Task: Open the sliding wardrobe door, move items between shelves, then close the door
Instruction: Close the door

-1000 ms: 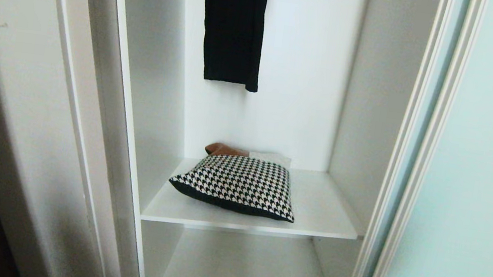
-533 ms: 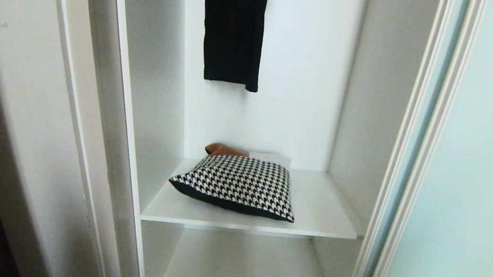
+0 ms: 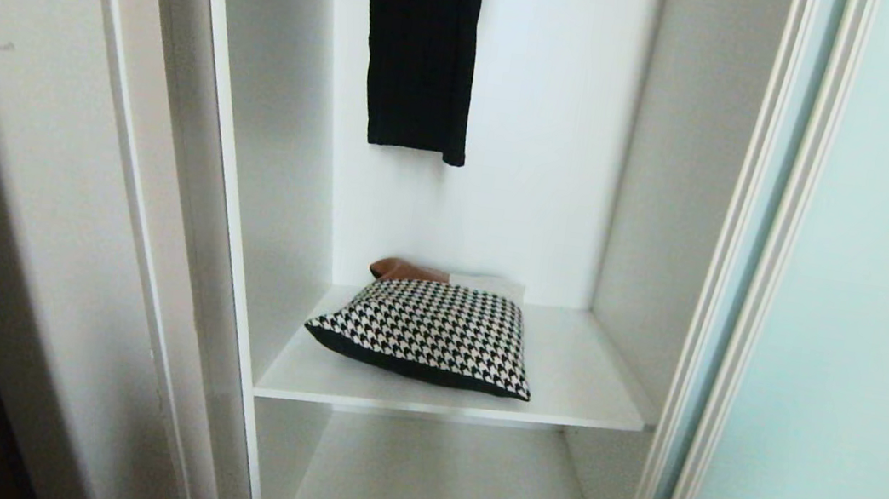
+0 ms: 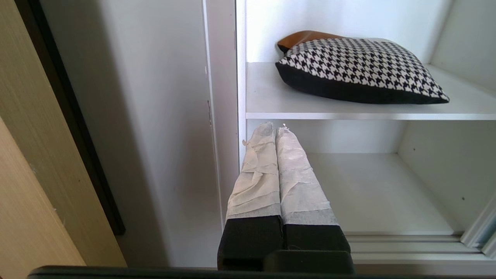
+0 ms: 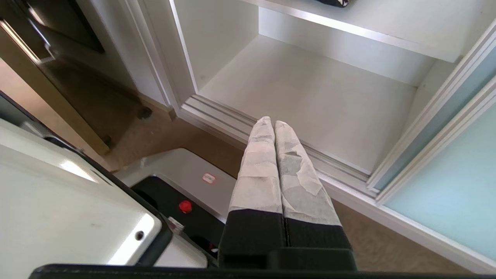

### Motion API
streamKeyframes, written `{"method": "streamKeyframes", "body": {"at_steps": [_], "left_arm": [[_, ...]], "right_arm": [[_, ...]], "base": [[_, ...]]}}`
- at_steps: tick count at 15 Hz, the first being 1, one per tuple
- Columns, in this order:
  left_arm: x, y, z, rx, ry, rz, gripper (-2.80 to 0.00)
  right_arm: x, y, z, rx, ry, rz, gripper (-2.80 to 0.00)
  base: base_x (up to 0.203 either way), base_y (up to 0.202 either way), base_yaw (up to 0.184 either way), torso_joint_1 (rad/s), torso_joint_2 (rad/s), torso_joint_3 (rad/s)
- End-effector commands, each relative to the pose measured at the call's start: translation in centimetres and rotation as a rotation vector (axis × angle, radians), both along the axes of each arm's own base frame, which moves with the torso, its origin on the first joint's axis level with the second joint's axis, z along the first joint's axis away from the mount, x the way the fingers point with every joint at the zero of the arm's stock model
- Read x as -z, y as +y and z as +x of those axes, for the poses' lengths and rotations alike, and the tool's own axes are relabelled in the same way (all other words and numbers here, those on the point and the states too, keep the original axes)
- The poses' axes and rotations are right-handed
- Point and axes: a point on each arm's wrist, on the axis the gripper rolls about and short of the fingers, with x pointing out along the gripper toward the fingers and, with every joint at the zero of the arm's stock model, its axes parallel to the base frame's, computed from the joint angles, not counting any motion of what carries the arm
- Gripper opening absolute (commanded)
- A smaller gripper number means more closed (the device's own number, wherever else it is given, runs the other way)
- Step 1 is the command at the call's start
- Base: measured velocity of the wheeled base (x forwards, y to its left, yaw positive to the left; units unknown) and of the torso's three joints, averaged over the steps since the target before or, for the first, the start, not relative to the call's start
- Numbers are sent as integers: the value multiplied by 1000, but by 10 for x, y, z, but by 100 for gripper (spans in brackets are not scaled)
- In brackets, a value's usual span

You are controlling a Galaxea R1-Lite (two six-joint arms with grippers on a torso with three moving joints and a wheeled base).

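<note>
Outside wardrobe, both claws (image 4: 275, 128) (image 5: 270, 122) closed, empty

A soft shadow falls down the white wardrobe side panel (image 3: 34, 170), a dark gap just left of it. Beside that panel stands wood-grain furniture (image 4: 23, 162) with a black edge. Tan floor (image 5: 372, 248) runs along the wardrobe's base track.

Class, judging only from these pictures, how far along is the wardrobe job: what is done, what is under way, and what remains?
Done: the sliding wardrobe door stands open at the right. The houndstooth cushion lies on the upper shelf; the lower shelf is bare; whether a move has happened cannot be told. In hand: nothing; the left gripper and right gripper are shut and empty, outside the wardrobe. Left: closing the door.
</note>
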Motion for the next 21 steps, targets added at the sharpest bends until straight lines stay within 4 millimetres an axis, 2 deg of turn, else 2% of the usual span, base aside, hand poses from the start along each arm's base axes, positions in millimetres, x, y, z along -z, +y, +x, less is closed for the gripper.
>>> {"method": "streamKeyframes", "body": {"at_steps": [1, 7, 13, 15, 18, 21], "left_arm": [[1, 0, 0, 0, 11, 0, -280], [1, 0, 0, -1, 11, 0, -280], [1, 0, 0, 0, 11, 0, -280], [1, 0, 0, -1, 11, 0, -280], [1, 0, 0, -1, 10, 0, -280], [1, 0, 0, -2, 10, 0, -280]], "right_arm": [[0, 0, 0, 1, 6, 8, -280], [1, -1, -2, 7, 9, 23, -280], [6, -12, -15, 54, 1, 45, -280], [8, -16, -18, 97, -22, 43, -280], [7, -21, -16, 266, -61, 29, -280], [24, -26, -22, 279, -75, -27, -280]], "base": [[0, 0, 0, 0, 0, 0], [0, 0, 0, 0, 0, 0], [0, 0, 0, 0, 0, 0], [0, 0, 0, 0, 0, 0], [0, 0, 0, 0, 0, 0], [0, 0, 0, 0, 0, 0]]}}
